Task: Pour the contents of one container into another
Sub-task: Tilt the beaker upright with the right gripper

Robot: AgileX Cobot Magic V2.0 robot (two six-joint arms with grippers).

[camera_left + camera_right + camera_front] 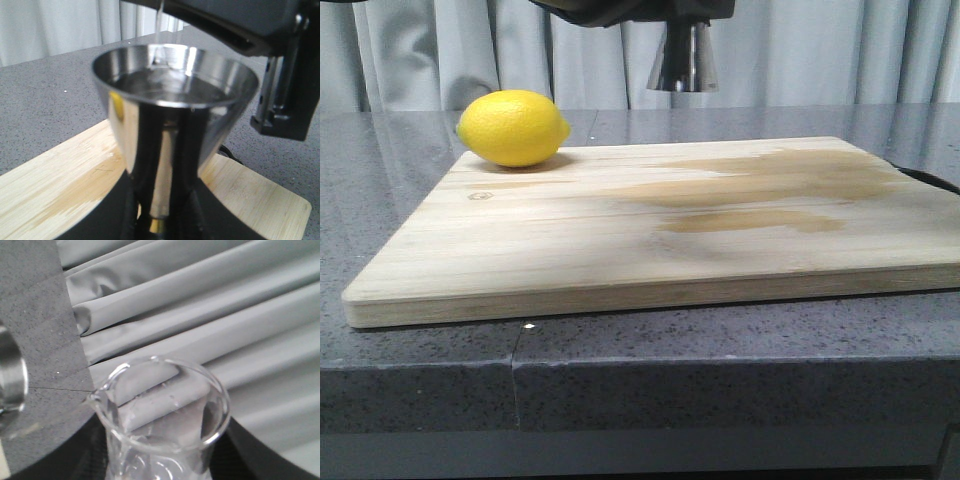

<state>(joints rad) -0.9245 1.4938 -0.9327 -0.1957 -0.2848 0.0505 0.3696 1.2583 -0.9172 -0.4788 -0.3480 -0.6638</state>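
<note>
Looks like a kitchen or bar mock-up: a pale wooden cutting board (pixel 650 225) on the speckled grey stone bench (pixel 420 370), a yellow lemon (pixel 513 127), grey pleated curtains (pixel 820 60) behind.

Mirror-polished steel jigger (pixel 175 125), clear glass beaker (pixel 160 425), matt wooden board (pixel 650 225).

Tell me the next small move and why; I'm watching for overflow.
Probably tip the clear glass beaker back upright: a thin stream is falling into the shiny steel jigger, whose liquid sits near the rim, above the wooden board.
</note>
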